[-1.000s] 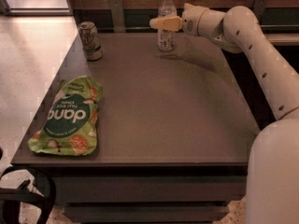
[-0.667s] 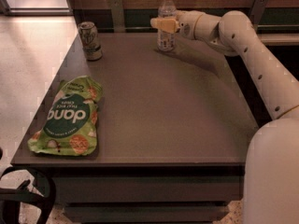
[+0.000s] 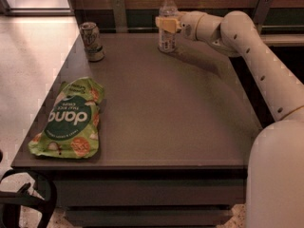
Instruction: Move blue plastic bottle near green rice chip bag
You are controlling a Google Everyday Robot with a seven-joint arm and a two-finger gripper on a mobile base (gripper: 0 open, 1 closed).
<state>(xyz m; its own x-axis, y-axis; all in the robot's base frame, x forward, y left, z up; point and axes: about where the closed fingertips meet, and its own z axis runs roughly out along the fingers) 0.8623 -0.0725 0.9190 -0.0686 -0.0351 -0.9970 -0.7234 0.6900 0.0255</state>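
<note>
The blue plastic bottle (image 3: pixel 168 6), clear with a white cap and a pale label, stands upright at the back edge of the dark table (image 3: pixel 161 108). My gripper (image 3: pixel 167 24) reaches in from the right and sits at the bottle's middle, covering part of it. The bottle's base rests on the table. The green rice chip bag (image 3: pixel 71 118), light green with a dark "dang" oval, lies flat at the table's front left, far from the bottle.
A metal drink can (image 3: pixel 91 42) stands at the table's back left corner. My arm (image 3: pixel 256 56) stretches along the table's right side. A wall rail runs behind the table. A dark chair part (image 3: pixel 23 203) shows at the lower left.
My arm has pushed slightly to the left, bringing the gripper closer onto the bottle. The bottle, can and bag have stayed in place.
</note>
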